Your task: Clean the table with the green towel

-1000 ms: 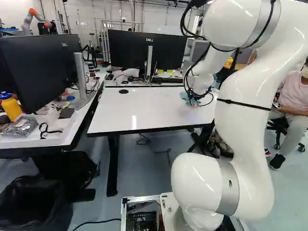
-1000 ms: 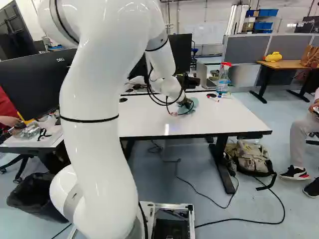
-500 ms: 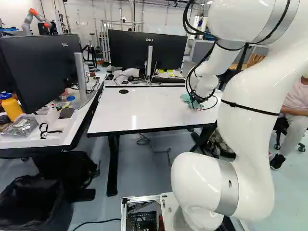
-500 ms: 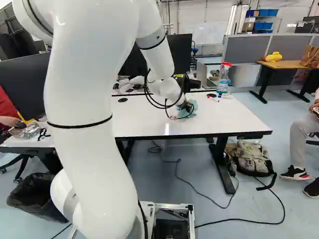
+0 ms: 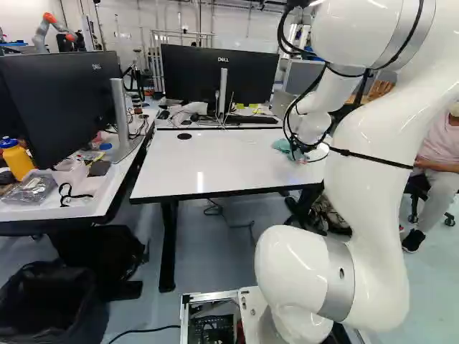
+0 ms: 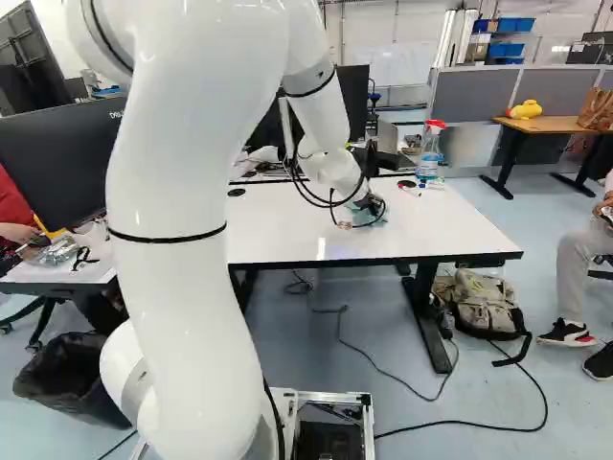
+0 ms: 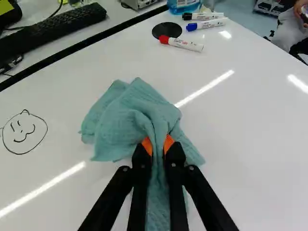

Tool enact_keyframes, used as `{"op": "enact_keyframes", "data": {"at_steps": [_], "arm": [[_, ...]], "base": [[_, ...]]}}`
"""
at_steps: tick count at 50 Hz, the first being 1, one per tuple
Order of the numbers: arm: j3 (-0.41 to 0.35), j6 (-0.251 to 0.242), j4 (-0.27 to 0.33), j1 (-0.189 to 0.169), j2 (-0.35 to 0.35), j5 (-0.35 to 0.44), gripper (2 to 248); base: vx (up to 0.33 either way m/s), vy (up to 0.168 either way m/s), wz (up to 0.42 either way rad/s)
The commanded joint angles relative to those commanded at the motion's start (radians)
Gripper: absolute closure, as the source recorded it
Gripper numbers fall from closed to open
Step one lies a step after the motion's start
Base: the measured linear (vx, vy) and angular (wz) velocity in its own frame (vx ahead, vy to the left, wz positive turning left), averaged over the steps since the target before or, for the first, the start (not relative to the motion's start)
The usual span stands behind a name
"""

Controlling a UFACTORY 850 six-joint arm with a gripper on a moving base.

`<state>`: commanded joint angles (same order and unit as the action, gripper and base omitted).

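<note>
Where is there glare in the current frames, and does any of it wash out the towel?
Wrist view: bright streaks on the glossy table, one reaching the green towel, whose folds stay readable; left and right base views: a short bright reflection near the table's front edge, plus highlights on the white arm.

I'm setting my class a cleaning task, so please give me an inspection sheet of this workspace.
Surface: white table, a smiling face drawn on it in black.
Job's things: green towel, bunched on the table.
Clutter: three markers and a spray bottle toward the table's far side.
Gripper: gripper shut on the towel.
Cables: black cable curving across the floor; others looped along the arm.
Surroundings: backpack beside a table leg; bin on the floor; another robot in the background.
</note>
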<state>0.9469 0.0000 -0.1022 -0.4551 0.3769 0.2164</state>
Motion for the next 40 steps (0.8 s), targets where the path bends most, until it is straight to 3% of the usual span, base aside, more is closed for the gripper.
{"op": "enact_keyframes", "data": {"at_steps": [40], "arm": [[0.24,0.0,0.0,-0.025,0.184,0.0,205]], "base": [[0.0,0.0,0.0]]}}
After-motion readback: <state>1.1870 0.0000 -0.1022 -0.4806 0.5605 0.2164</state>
